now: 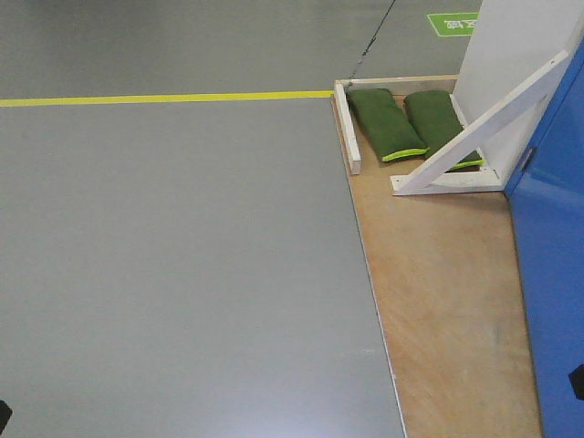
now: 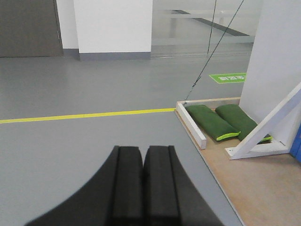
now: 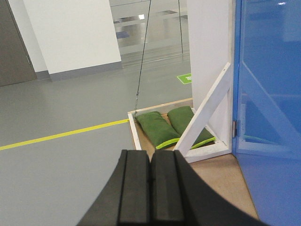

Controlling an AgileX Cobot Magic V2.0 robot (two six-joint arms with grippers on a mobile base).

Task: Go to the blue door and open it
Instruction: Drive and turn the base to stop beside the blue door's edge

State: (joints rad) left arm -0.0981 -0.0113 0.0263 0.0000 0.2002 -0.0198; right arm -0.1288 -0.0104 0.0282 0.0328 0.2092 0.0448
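Above grey floor (image 2: 70,160), left claw (image 2: 143,155) and right claw (image 3: 150,157) level, both closed tight, empty; blue door (image 3: 268,117) at right.

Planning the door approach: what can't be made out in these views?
- Blue door handle and lock: not seen in any view; the right edge cuts the panel in the front and right wrist views.
- Green floor sign text: too small to read in any view.
- Right green sandbag: partly hidden behind white brace, front view.
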